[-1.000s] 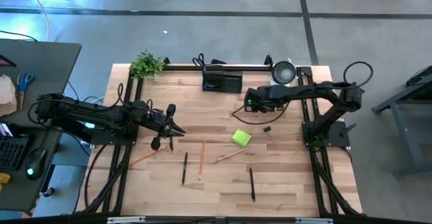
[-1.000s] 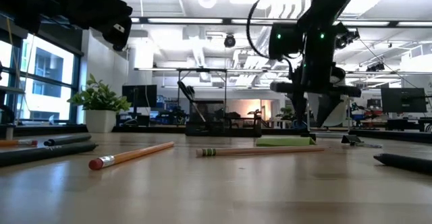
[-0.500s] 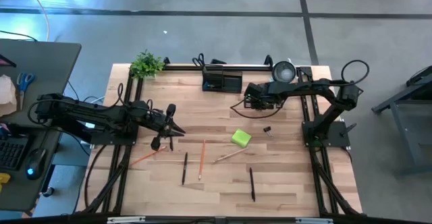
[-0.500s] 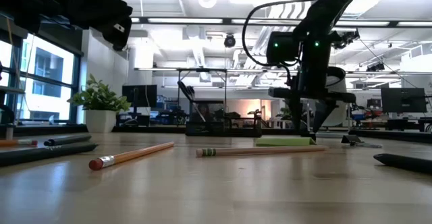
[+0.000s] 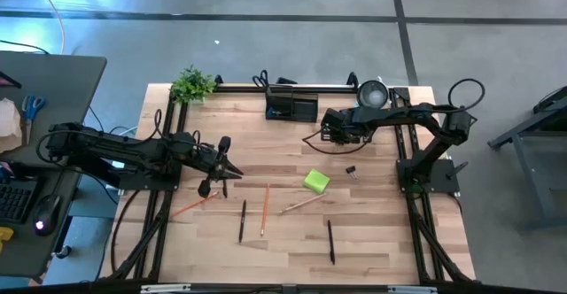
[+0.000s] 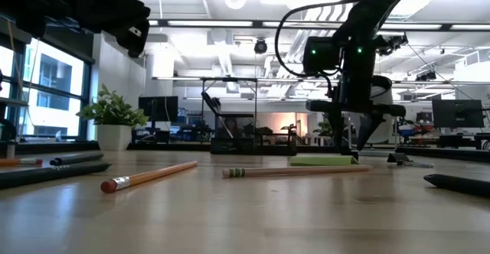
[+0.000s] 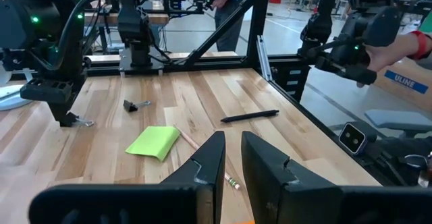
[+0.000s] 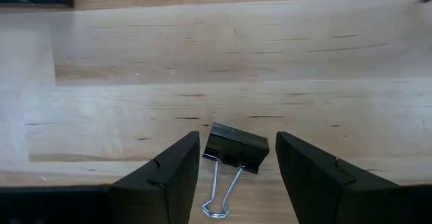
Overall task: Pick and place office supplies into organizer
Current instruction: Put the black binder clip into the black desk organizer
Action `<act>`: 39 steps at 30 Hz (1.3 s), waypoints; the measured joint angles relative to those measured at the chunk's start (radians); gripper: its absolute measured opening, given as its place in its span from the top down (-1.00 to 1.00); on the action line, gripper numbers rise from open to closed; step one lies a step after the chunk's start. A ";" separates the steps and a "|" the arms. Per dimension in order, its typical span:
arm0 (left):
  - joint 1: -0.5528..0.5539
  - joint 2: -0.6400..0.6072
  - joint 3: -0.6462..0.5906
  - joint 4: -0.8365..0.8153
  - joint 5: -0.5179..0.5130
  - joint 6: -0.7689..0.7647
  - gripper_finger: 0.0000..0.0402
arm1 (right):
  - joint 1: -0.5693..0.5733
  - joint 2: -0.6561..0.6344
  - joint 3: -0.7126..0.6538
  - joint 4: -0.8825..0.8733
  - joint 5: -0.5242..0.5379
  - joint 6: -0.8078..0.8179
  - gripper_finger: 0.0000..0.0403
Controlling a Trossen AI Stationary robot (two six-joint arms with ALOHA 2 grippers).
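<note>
From above, the right gripper (image 5: 329, 135) hangs over the worktop near its far edge, just beside the black organizer (image 5: 291, 106), which stands at the middle of that edge; the lime-green sticky-note pad (image 5: 316, 181), a second binder clip (image 5: 351, 171), the pencils and the pens lie loose toward the near edge. The left gripper (image 5: 225, 167) waits over the left part of the worktop, its fingers nearly clenched and holding nothing. In the low view the right gripper (image 6: 351, 135) stands low above the wood, behind the sticky-note pad (image 6: 322, 161). The left wrist view shows the pad (image 7: 154, 142) and one pen (image 7: 249, 116) not yet collected. In the right wrist view a black binder clip (image 8: 235, 148) lies between the released fingers (image 8: 164, 177), not yet grasped. I judge the step is picking this clip; the next move calls for lowering a little, then closing on the clip body, not on its wire handles
</note>
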 joint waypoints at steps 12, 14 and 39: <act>0.000 0.000 0.000 0.000 0.000 0.000 0.80 | 0.000 0.000 -0.001 0.000 0.011 0.017 0.05; 0.000 0.000 0.000 0.000 0.000 0.000 0.80 | 0.000 0.007 -0.001 0.003 0.015 0.032 0.05; 0.000 0.000 0.000 -0.001 0.000 0.023 0.80 | 0.028 0.082 0.000 0.045 0.008 -0.066 0.30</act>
